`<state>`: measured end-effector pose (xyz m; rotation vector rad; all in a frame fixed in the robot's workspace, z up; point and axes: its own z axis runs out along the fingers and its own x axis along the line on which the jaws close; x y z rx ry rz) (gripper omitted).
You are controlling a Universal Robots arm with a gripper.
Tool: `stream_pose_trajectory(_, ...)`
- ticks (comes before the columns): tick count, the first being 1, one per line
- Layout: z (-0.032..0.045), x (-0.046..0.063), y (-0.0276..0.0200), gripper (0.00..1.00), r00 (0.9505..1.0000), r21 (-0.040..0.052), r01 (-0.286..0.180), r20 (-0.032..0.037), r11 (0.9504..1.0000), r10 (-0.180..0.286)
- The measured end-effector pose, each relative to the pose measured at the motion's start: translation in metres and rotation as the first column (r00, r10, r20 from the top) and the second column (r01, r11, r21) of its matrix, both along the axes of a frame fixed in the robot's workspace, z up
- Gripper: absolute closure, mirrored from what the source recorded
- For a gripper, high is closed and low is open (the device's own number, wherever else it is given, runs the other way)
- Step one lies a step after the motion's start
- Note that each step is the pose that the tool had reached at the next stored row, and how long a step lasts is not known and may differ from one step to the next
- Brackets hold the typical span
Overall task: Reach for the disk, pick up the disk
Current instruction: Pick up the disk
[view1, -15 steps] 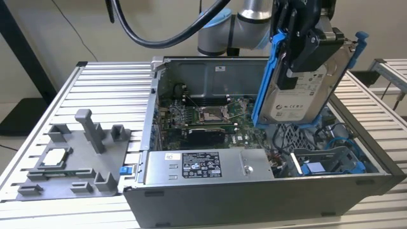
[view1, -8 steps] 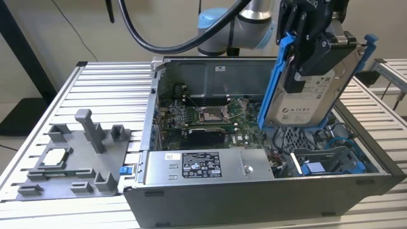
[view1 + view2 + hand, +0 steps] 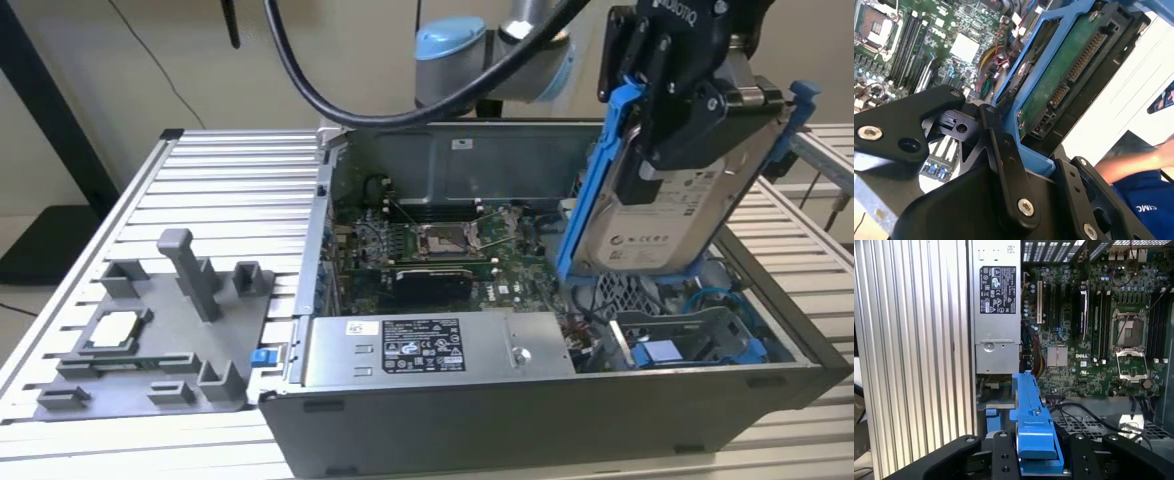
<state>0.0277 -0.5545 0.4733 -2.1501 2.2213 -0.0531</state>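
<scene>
1. Exterior view: my claw (image 3: 694, 125) is clamped on the disk (image 3: 674, 215), which hangs tilted, lifted clear above the open computer case (image 3: 534, 400) at about 2 o'clock.
2. The disk's blue rails (image 3: 587, 190) run along both long edges.
3. The grey fixture tray (image 3: 147, 340) sits on the slatted surface (image 3: 214, 190) at 8 o'clock.
4. In the second wrist view, the disk's green underside (image 3: 1064, 75) faces me; a blurred arm, seemingly a person's (image 3: 1129, 165), lies beyond.

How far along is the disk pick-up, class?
Done: the reach and the grasp. In the exterior view the gripper is shut on the disk, which hangs tilted above the open computer case, clear of the drive bay. In hand: the disk, its blue rail between the fingers in the first wrist view. Left: nothing of the pick-up shows undone.
</scene>
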Motion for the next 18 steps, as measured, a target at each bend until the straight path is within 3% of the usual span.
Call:
stream_pose_trajectory(4,-0.001,0.004,-0.0126,1.0,1.0,0.0,0.0,0.0,1.0,0.0)
stream_pose_trajectory(7,-0.0017,0.009,-0.0189,1.0,1.0,0.0,0.0,-0.0001,1.0,0.0)
stream_pose_trajectory(18,-0.0059,0.031,-0.0279,1.0,1.0,0.0001,0.0,0.0,1.0,0.0)
